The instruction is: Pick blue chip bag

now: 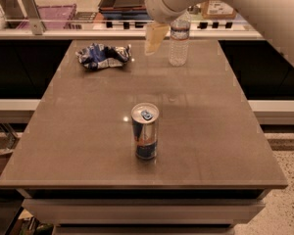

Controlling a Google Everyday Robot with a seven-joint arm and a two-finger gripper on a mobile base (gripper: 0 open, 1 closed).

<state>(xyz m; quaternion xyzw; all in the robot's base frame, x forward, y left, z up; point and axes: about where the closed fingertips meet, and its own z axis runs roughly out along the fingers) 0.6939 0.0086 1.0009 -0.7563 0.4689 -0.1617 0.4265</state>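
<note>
Up near the far edge of the brown rectangular tabletop (210, 116), the crumpled, shiny dark blue chip bag with white patches (103, 56) lies flat on the left side. The cream-coloured pincer (153, 42) hangs above the far edge, between the bag and a clear plastic water bottle (179, 44), touching neither; whether it is wide or narrow cannot be told. A blue-and-silver drink can (145, 131) stands upright mid-table, well apart.

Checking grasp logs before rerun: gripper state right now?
Gripper: open or closed cannot be told; above the far side of the table, between the blue chip bag and the water bottle.
</note>
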